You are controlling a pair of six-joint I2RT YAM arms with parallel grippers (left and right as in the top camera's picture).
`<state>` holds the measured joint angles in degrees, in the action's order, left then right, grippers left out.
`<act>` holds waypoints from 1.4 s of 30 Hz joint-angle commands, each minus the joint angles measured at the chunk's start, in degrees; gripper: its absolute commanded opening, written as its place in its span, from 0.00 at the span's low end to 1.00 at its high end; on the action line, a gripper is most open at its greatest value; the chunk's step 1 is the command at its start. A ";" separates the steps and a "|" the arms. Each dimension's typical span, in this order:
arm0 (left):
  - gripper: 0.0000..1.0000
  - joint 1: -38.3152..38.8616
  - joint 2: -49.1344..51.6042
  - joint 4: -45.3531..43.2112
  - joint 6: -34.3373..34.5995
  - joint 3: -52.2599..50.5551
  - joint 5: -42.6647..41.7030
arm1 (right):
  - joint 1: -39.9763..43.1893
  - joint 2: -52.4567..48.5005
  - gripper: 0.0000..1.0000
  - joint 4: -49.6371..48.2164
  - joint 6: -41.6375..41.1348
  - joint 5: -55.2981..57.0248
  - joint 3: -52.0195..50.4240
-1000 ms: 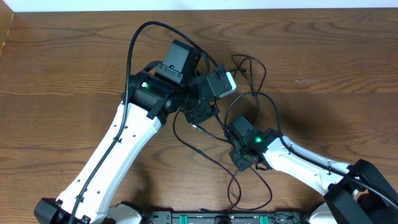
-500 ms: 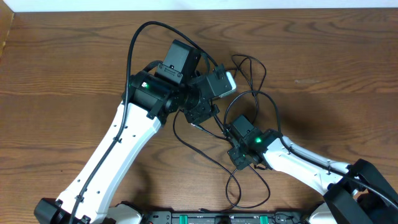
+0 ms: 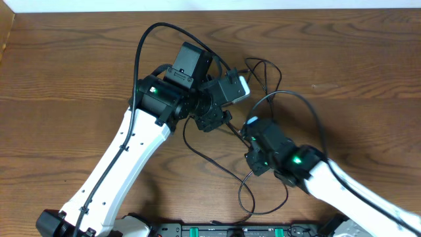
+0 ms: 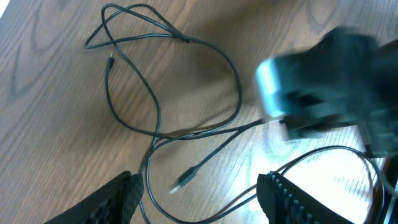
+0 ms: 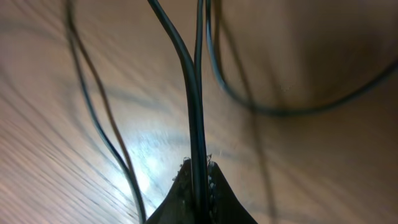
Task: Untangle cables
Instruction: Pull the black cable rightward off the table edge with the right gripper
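Just right of the left gripper (image 4: 199, 190), whose jaws stand apart over a loose plug, my right gripper (image 5: 198, 177) pinches the cables (image 3: 260, 72), presumably to draw a strand clear.

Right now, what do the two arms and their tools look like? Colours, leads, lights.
Both arms have white link shells with black joint housings and black wrists. The left arm carries a thick black lead looping over its wrist and shows a green light; the right arm also shows a green light. The left tool's fingers are black with ridged pads.
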<state>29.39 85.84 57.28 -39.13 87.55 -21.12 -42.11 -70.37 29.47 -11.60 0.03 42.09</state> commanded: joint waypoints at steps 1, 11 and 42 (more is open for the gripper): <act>0.64 -0.17 0.28 0.35 0.42 -0.07 -0.90 | 0.09 6.99 0.01 0.33 -0.83 4.07 1.46; 0.64 -0.17 0.28 0.35 0.44 -0.07 -0.70 | 0.09 23.39 0.01 0.52 -1.25 16.65 1.46; 0.64 -0.17 0.28 0.70 0.44 -0.07 0.79 | 0.76 38.95 0.01 -53.00 39.80 68.96 10.38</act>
<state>29.39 85.84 57.87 -39.11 87.55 -20.64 -41.67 -31.86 -15.35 7.44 69.28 49.93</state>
